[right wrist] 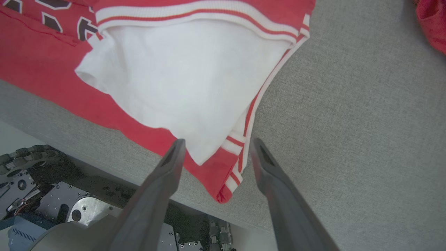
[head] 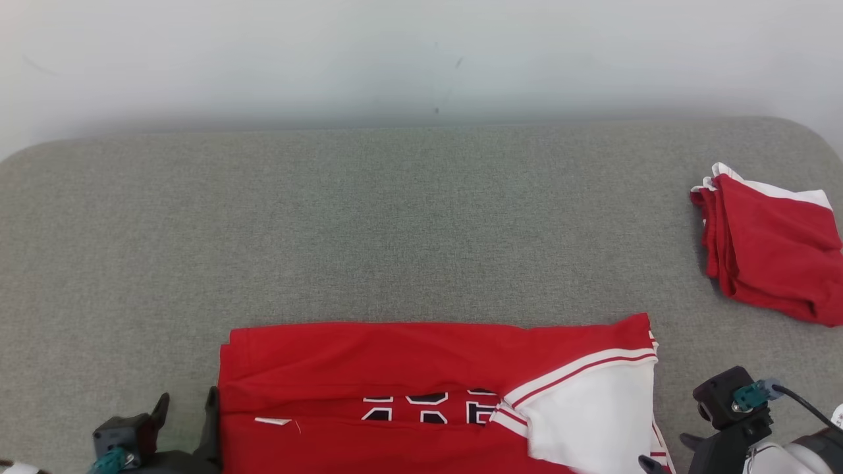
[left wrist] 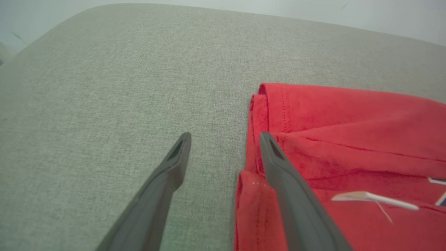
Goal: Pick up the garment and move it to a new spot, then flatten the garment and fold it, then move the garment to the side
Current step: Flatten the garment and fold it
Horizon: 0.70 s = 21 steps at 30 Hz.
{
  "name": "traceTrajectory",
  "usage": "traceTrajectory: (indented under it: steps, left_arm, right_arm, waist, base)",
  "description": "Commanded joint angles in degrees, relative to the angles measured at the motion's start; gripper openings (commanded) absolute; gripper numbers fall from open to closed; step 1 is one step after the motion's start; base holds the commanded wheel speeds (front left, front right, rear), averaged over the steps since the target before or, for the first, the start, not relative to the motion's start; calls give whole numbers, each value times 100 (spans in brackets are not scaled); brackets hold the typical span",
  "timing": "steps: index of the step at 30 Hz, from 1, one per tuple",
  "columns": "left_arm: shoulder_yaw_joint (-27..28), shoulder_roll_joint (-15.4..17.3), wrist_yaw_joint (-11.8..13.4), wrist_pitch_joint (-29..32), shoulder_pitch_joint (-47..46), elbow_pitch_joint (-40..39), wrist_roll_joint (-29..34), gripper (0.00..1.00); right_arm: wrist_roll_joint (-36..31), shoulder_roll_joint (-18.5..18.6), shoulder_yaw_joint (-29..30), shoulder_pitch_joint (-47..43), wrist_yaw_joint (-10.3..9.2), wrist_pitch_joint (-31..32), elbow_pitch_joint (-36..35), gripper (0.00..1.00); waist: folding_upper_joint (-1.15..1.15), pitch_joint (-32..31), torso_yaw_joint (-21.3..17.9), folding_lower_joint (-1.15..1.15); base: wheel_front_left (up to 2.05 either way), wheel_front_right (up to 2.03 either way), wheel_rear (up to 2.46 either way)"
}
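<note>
Your left fingers [left wrist: 278, 167] stood wide apart and held nothing, one over the left edge of the folded red jersey with white striped sleeve [head: 395, 368], the other over the grey fabric worktop [head: 395, 230]. Your right fingers [right wrist: 170, 167] were spread astride the jersey's near right corner, gripping nothing. The jersey lay along the worktop's near edge.

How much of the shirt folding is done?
About halfway, I think. Done: the shirt lies on the table, folded into a long strip. In hand: nothing; the left gripper and right gripper stand open at its two ends. Left: likely another fold, then moving it aside, maybe by the red pile.
</note>
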State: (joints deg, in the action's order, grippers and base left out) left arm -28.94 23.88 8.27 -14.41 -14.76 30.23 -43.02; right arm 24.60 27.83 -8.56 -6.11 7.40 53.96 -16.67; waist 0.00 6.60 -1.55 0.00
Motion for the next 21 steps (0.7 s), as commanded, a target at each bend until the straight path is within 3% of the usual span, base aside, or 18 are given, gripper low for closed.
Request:
traceTrajectory:
  steps: [1,5,9,13,18,21]
  left_arm:
    - [129,-3,51,-60,175,-100,-42,100]
    - [507,-63,122,-79,356,-559,115,100]
    - [1133,-296,-1,-78,735,-1542,586,100]
    - [1555,-573,-271,-81,1040,-2181,914,100]
    - [1949,-1017,-1023,-81,1504,-2766,1159,100]
    - [2002,-1123,-1294,-81,1692,-2799,1252,100]
  right_arm:
    - [-28,-58,78,-73,13,19,-50,100]
    - [-161,-155,215,-77,13,-165,-93,100]
    - [-287,-427,447,-61,13,-675,-38,100]
    - [-446,-843,709,-129,13,-1086,111,100]
    - [-701,-1488,972,-265,13,-1319,505,100]
    - [-846,-1817,1160,-339,13,-1279,738,100]
  waist:
    - [0,-27,14,0]
    - [0,-84,47,0]
    - [0,-186,127,0]
    - [0,-278,182,0]
    - [0,-436,250,0]
    - [0,-515,284,0]
  base:
    - [0,0,0]
    - [0,0,0]
    - [0,0,0]
    - [0,0,0]
    - [0,0,0]
    - [0,0,0]
